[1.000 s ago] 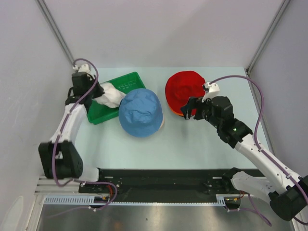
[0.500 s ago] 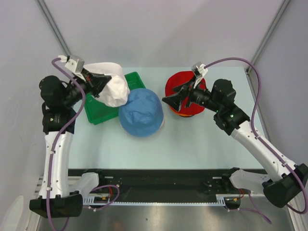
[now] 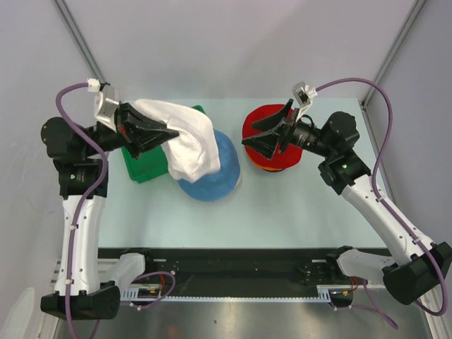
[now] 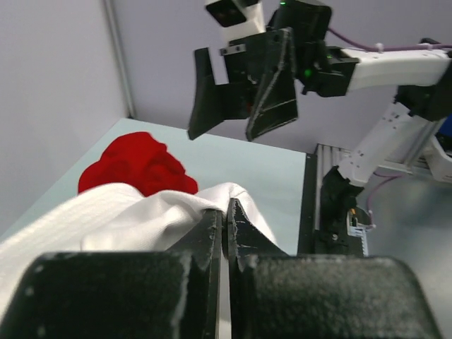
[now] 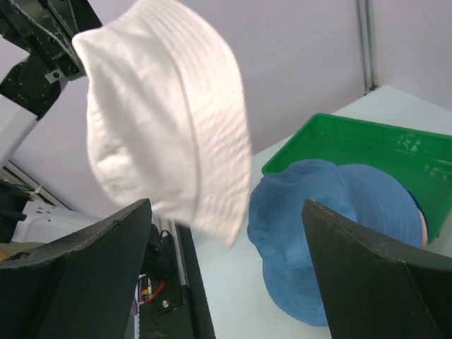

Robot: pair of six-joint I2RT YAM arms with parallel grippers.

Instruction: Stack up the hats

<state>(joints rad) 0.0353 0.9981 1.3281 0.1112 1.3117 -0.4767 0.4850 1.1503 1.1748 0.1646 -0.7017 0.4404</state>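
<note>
Ctr of top view: light blue hat (image 3: pixel 215 180) flat on table (image 3: pixel 282 212), just right of green tray (image 3: pixel 141 168), upper-left part hidden behind hanging white hat (image 3: pixel 191 145). Pinches white hat's fabric tight in left gripper (image 3: pixel 171 132), arm raised at frame left, reaching rightward. Holds right gripper (image 3: pixel 256 148) spread wide w/ nothing btwn fingers, pointing left above red hat (image 4: pixel 134 162) at upper right. Bare table strip across lower frame.
</note>
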